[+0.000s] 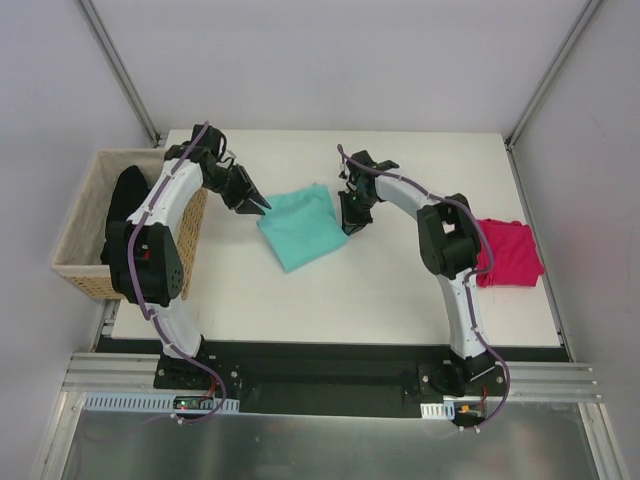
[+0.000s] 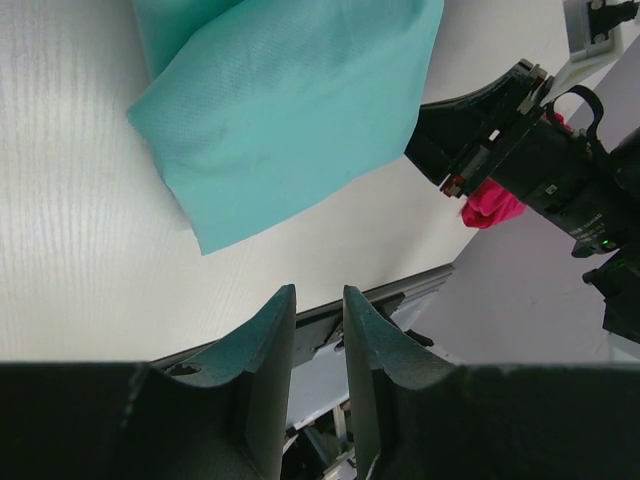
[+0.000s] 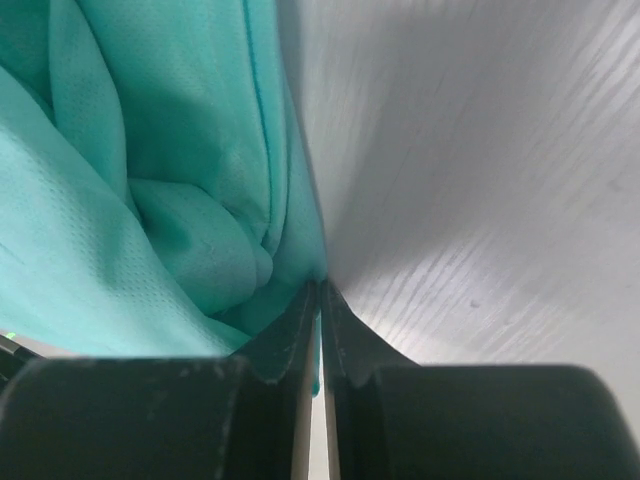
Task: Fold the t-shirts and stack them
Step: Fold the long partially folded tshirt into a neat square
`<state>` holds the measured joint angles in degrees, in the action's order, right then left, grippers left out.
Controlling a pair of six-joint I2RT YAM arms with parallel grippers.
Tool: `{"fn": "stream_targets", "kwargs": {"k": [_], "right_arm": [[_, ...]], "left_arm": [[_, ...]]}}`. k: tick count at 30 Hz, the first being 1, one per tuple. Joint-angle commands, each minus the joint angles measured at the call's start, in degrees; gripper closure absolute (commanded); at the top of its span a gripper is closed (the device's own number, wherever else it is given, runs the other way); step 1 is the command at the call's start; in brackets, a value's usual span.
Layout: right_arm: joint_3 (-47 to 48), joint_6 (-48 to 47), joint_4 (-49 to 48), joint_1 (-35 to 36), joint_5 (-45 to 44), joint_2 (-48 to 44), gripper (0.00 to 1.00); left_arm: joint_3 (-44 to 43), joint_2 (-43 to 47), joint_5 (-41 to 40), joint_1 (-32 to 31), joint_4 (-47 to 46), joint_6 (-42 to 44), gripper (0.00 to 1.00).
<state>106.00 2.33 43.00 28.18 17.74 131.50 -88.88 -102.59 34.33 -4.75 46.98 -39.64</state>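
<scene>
Pinch on teal t-shirt point(image 1: 298, 226), at its 3 o'clock edge: right gripper point(image 3: 319, 287) closed almost flat, thin fold of cloth caught between the jaws. Lies as a folded, skewed square near the centre of the table point(image 1: 400, 300), one corner toward 6 o'clock. Reads as a hold taken low on the edge so as to lift or drag the whole packet rather than one layer; how many layers are caught cannot be told. Left gripper point(image 2: 318, 292) near the shirt's 9 o'clock corner, jaws narrowly parted, nothing between them, tips apart from the cloth. Probably placed to steady or take the opposite side.

Magenta t-shirt point(image 1: 506, 252) folded at the table's 3 o'clock edge, well apart from the teal one, likely the base of the stack. Between the two: right arm point(image 1: 445, 235), its elbow partly over the magenta cloth, the main obstacle for a carry toward 3 o'clock. Wicker basket point(image 1: 85, 225) off the 9 o'clock edge, behind left arm point(image 1: 150, 250), out of that path.
</scene>
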Motion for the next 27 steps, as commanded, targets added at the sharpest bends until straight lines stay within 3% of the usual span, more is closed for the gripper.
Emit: {"fn": "stream_targets", "kwargs": {"k": [1,12,15,27], "right_arm": [[-4.0,1.1,0.5,2.9,0.5,-4.7,0.93],[-11.0,4.5,-0.6,9.1,-2.9,-10.6,0.94],[-11.6,5.2,0.0,9.3,-6.0,-11.3,0.87],[-5.0,5.3,9.4,8.8,-27.6,-19.2,0.80]], "left_arm": [[0.8,4.9,0.8,0.9,0.7,0.2,0.75],[8.3,9.5,-1.3,1.2,0.7,1.8,0.75],[8.1,8.9,-1.5,1.2,0.7,2.6,0.75],[-6.2,-3.8,1.0,2.5,0.8,5.4,0.74]]}}
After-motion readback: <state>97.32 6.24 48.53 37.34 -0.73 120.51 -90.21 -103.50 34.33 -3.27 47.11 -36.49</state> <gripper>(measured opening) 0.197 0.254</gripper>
